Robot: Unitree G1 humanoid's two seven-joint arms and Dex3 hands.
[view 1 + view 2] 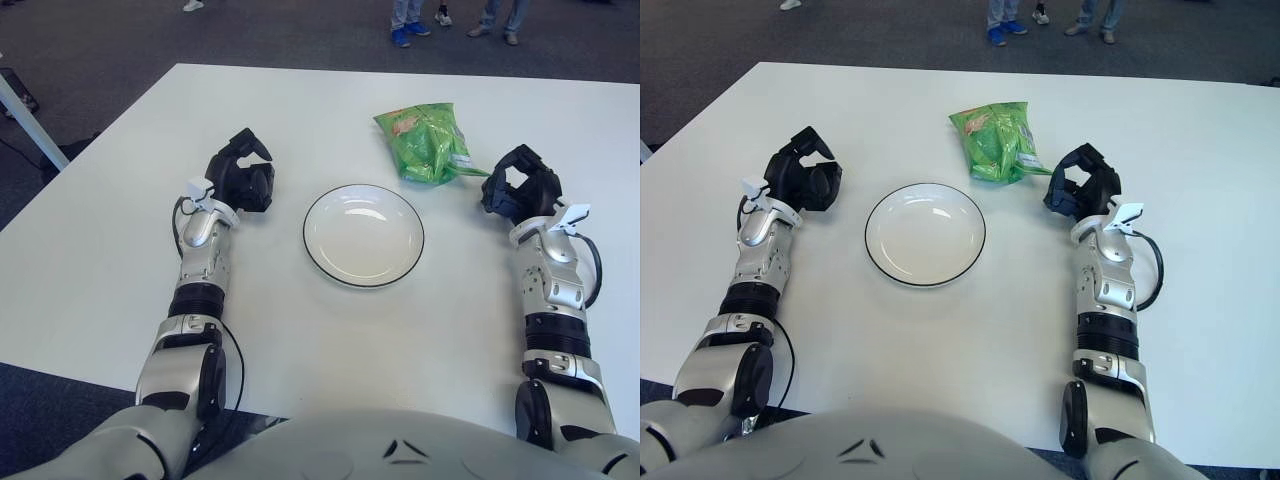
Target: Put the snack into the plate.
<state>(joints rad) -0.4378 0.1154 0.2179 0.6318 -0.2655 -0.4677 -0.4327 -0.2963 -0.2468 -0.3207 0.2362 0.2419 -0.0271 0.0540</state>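
Observation:
A green snack bag [427, 144] lies on the white table, beyond and to the right of the white plate [363, 234] with its dark rim. The plate holds nothing. My right hand [520, 184] is just right of the bag's near corner, fingers curled loosely and holding nothing, touching the bag. My left hand [241, 172] shows left of the plate, fingers curled, holding nothing.
The white table [110, 250] has its far edge at the back, with dark floor beyond. Several people's feet [410, 30] stand past the far edge. A white post [25, 118] leans at the far left.

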